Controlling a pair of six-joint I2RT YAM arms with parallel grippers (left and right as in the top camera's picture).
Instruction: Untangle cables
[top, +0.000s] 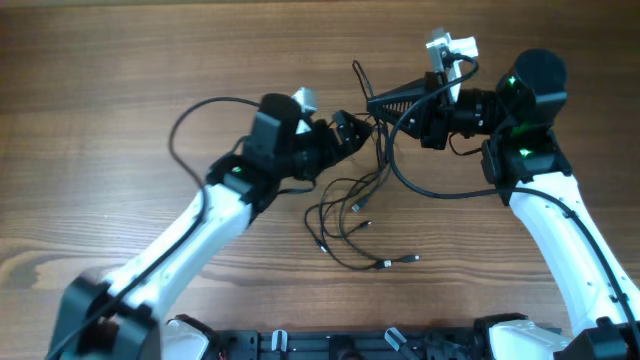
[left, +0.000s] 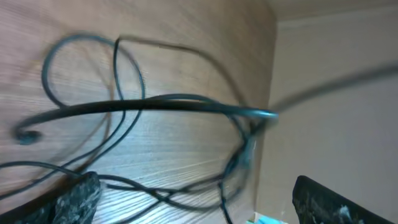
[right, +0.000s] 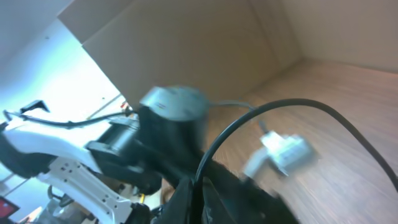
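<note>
The cables (top: 352, 212) are thin black cords lying in a loose tangle at the table's middle, with plug ends (top: 388, 263) toward the front. A strand rises from the tangle to my right gripper (top: 377, 102), which is shut on it. In the right wrist view that cable (right: 261, 115) comes out from between the shut fingertips (right: 200, 190) and arcs right. My left gripper (top: 350, 127) hovers open just left of the right one, above the tangle. The left wrist view shows its fingers (left: 78, 198) wide apart, nothing between them, with blurred cable loops (left: 168, 102) beyond.
A thicker black lead (top: 185, 130) loops off the left arm to the left. Another black loop (top: 435, 193) hangs below the right arm. Wooden table (top: 120, 60) all round. The two arms' wrists are close together over the centre.
</note>
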